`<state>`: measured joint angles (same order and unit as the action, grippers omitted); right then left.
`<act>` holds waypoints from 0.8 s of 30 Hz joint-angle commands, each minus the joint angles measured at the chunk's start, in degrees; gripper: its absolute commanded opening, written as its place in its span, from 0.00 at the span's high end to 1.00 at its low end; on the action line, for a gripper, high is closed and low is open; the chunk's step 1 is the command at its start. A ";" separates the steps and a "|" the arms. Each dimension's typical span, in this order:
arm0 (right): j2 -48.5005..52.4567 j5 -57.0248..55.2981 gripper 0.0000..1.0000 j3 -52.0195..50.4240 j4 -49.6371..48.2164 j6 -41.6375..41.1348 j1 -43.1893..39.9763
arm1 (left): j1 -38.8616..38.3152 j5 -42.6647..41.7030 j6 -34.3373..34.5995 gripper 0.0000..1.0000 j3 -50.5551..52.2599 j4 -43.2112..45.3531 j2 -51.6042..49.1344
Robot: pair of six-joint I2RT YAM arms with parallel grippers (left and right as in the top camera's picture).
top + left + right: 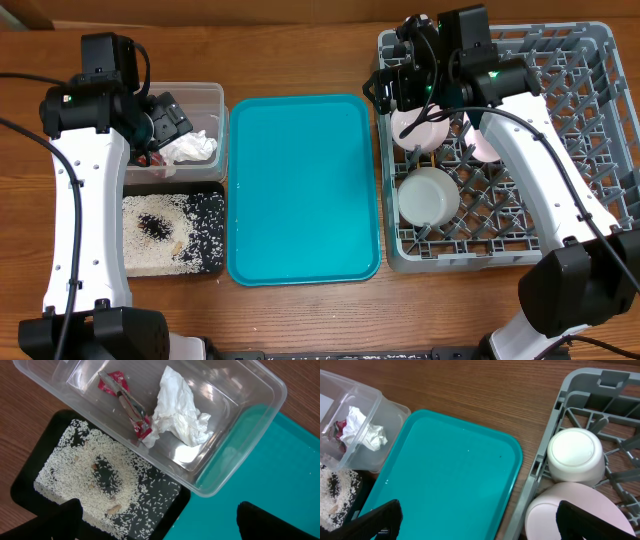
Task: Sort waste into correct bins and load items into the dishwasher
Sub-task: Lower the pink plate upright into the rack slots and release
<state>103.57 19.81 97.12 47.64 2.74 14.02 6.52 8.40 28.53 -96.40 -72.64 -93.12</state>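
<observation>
Both spread, left tool above tub, right tool at rack edge

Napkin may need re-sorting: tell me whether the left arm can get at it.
Probably yes: the left gripper hangs open above the lidless clear tub, the napkin lying uncovered beside the wrapper.

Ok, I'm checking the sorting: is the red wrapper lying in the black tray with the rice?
No, the red wrapper lies in the clear tub beside the white napkin, while the black tray holds rice grains.
</observation>
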 commanded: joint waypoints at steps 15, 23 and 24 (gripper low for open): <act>-3.61 0.66 0.00 0.35 1.22 -0.44 0.00 | 0.11 0.35 -0.44 0.00 -0.83 0.04 -0.33; -19.82 -4.09 0.00 0.35 3.76 -0.39 0.00 | 0.11 0.35 -0.44 0.00 -0.83 0.04 -0.33; -21.99 -5.29 0.00 0.35 3.74 -0.42 0.00 | 0.11 0.35 -0.44 0.00 -0.83 0.04 -0.33</act>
<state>91.46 18.33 96.95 51.79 2.59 14.00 6.52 8.40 28.53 -96.40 -72.64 -93.12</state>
